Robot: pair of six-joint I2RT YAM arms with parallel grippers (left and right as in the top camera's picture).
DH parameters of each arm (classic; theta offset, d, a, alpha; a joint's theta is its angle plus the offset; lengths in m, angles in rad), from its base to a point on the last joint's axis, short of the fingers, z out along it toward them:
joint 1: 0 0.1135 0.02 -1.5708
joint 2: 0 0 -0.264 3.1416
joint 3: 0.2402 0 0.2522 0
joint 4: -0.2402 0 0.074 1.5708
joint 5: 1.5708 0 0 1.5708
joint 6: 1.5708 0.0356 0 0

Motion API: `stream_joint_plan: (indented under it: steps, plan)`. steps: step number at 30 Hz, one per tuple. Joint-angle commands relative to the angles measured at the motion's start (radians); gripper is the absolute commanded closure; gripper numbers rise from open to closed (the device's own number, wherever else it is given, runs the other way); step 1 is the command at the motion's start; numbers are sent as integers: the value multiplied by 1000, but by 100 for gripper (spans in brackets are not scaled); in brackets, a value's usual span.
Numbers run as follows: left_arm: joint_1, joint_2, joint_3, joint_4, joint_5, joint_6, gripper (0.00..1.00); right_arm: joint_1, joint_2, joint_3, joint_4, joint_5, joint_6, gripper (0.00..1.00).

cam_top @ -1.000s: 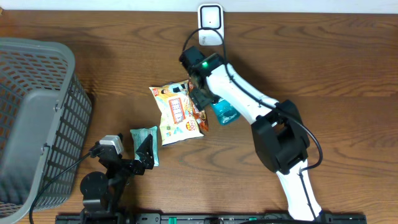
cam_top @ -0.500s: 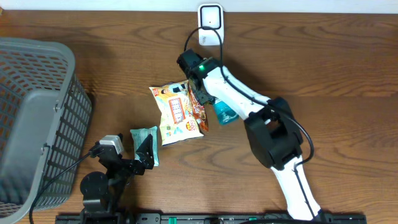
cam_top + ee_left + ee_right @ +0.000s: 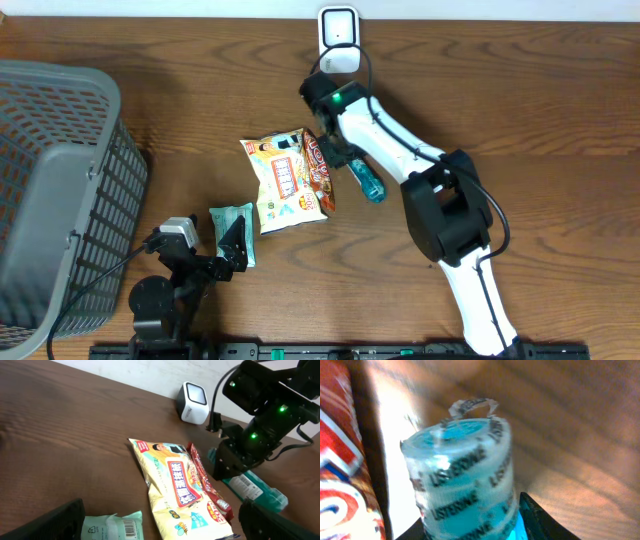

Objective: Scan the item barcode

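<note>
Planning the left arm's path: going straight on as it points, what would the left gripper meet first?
Probably nothing close by; the small pale-green barcoded packet lies below the open left gripper's path; the yellow snack bag lies beyond. Depth is unclear.

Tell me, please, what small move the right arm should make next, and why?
Probably close the right pincer firmly on the bottle before any lifting. The bottle lies on the table beside the snack bags. Its cap end fills the right wrist view, but a firm grip is not clearly visible. The scanner stands apart.
</note>
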Motion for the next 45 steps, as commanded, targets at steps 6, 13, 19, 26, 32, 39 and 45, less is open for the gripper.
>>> stream_joint_plan:
  steps: [6,13,19,26,32,39,45]
  plan:
    - [-2,-3,-10,-23,-2,2,2,-31,50,61,-100,-103,-124,87]
    - [-2,-3,-10,-24,-2,2,2,-44,47,129,-132,-293,-207,99]
    - [-2,-3,-10,-24,-2,2,2,-78,-2,266,-230,-556,-330,99]
    - [-2,-3,-10,-24,-2,2,2,-131,-122,266,-402,-833,-470,99]
    - [-2,-3,-10,-24,-2,2,2,-175,-195,264,-595,-1048,-652,98]
    - [-2,-3,-10,-24,-2,2,2,-189,-224,222,-597,-1152,-650,98]
    - [-2,-3,-10,-24,-2,2,2,-189,-228,171,-597,-1185,-650,98]
